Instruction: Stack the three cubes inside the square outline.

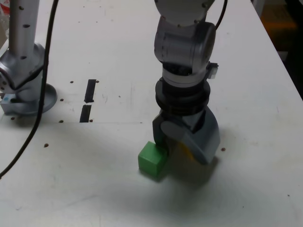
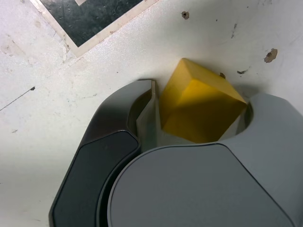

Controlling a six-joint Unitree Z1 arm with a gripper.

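Grey tool (image 1: 182,150) pointing down, jaws straddling yellow cube (image 2: 199,105), green cube (image 1: 152,160) beside

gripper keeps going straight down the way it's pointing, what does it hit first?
Probably the white table: the gripper points down with the yellow cube already between its jaws. The green cube sits just beside it.

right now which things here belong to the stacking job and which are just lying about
Job: green cube; yellow cube between the jaws of the gripper.

Lying about: two short black bars; metal stand; black cable. No red cube or square outline in view.
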